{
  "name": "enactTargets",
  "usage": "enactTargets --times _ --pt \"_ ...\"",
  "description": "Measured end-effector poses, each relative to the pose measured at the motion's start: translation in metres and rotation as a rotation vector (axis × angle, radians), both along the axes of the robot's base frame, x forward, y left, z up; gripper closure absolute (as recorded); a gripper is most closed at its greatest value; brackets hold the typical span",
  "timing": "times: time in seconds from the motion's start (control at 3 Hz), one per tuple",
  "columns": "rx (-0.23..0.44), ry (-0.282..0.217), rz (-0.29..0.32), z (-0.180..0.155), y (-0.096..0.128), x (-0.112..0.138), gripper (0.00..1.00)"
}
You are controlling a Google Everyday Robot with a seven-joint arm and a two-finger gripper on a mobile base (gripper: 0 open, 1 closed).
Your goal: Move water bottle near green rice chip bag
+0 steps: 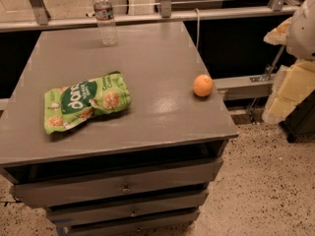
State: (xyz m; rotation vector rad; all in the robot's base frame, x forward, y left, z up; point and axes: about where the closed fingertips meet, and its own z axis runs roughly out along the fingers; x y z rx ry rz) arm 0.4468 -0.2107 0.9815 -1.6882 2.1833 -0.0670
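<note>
The water bottle stands upright at the far edge of the grey cabinet top, clear with a white cap and a dark label band. The green rice chip bag lies flat near the front left of the top, well apart from the bottle. My gripper is at the right edge of the view, off the cabinet's right side and above the level of the top. It holds nothing that I can see and is far from both the bottle and the bag.
A small orange fruit sits near the right edge of the top. The cabinet has several drawers at the front. A metal rail runs behind the cabinet. Speckled floor lies to the right.
</note>
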Motion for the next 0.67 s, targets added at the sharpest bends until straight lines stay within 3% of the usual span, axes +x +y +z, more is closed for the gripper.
enactTargets --times 0.33,0.67 --pt "0.101 -0.049 0.006 0.003 0.014 0.028 0.00" --pt "0.242 -0.114 -0.003 0.008 0.037 0.073 0.00"
